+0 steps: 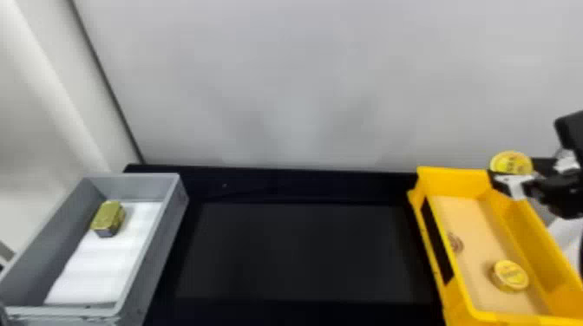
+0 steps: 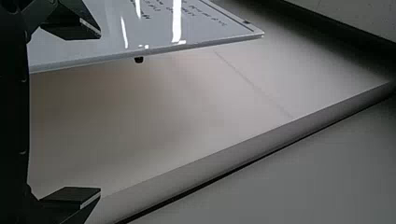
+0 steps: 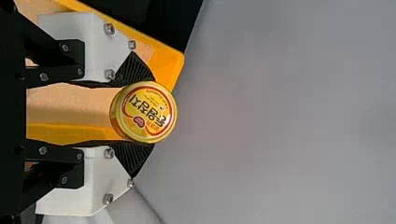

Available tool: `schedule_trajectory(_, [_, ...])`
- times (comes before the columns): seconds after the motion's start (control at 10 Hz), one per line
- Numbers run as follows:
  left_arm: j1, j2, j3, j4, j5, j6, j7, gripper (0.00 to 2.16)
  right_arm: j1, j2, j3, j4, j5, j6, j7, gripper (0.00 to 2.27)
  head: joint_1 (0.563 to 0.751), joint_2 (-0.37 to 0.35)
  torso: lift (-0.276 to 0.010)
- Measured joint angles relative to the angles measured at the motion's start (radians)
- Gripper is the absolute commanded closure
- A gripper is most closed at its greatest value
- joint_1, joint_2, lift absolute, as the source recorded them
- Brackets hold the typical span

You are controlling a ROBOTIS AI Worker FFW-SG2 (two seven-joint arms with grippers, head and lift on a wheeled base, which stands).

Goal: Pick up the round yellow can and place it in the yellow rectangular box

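Black left gripper (image 2: pixel 100 113) spread, black right gripper (image 3: pixel 144 113) pinching the round yellow metal can (image 3: pixel 150 112), we risked dropping early onto the yellow rectangular plastic box's rim (image 1: pixel 451 171).

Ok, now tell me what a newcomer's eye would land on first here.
Probably the round yellow can gripped in the right end effector, by the far right corner of the bright yellow box. Next, likely the similar can lying inside that box, toward its near end. Then the gold tin on white lining in the grey box, far left.
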Motion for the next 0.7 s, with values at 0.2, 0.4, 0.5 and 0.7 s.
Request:
schedule_trajectory(0.2, [0.000, 0.000, -0.001, 0.000, 0.000, 0.000, 0.001, 0.10, 0.027, -0.001, -0.048, 0.011, 0.004, -0.001, -0.006, 0.74, 0.694, 0.014, -0.060])
schedule_trajectory(0.4, [0.000, 0.000, -0.001, 0.000, 0.000, 0.000, 0.001, 0.10, 0.049, 0.004, -0.099, 0.033, 0.000, -0.011, -0.006, 0.74, 0.694, 0.014, -0.060])
schedule_trajectory(0.5, [0.000, 0.000, -0.001, 0.000, 0.000, 0.000, 0.001, 0.10, 0.057, 0.008, -0.127, 0.049, -0.015, -0.020, -0.007, 0.74, 0.694, 0.014, -0.060])
schedule_trajectory(0.7, [0.000, 0.000, -0.001, -0.001, 0.000, 0.000, 0.001, 0.10, 0.063, 0.011, -0.174, 0.099, -0.067, -0.044, -0.026, 0.74, 0.694, 0.014, -0.060])
